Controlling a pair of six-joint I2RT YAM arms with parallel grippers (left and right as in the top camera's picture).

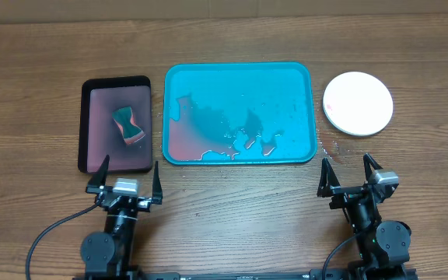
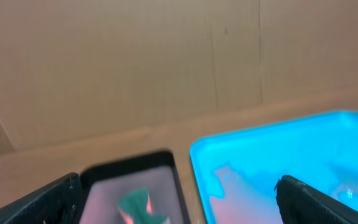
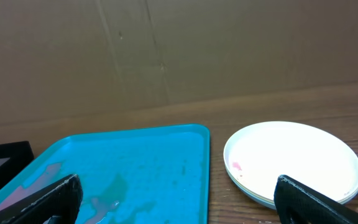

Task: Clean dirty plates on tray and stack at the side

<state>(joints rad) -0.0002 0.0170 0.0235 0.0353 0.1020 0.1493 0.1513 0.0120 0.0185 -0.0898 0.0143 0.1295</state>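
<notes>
At the right of the overhead frame, just beside the short end of the teal tray (image 1: 239, 67), the stack of plates (image 1: 358, 103) sits on the wooden surface (image 1: 232, 222) with the white plate (image 3: 294, 158) on top. The right wrist view shows at least one more rim layered under it, though not the colours. The top plate looks nearly clean, with only a faint pink fleck near its left edge. As stiff, light plastic that is probably damp, these plates would likely be slippery, and the thin raised rim looks like the best place to pinch one, since a flat push could slide the stack. No plates are on the teal tray, only a film of water and reddish-pink residue pooled toward its lower left, so the task looks about finished. Farther left, apart from it, lies the smaller black tray (image 1: 115, 79) with a green-and-red sponge (image 1: 129, 126) inside. Along the bottom, the left fingers (image 2: 42, 204) and right fingers (image 3: 328, 202) are spread wide, gripping nothing.
</notes>
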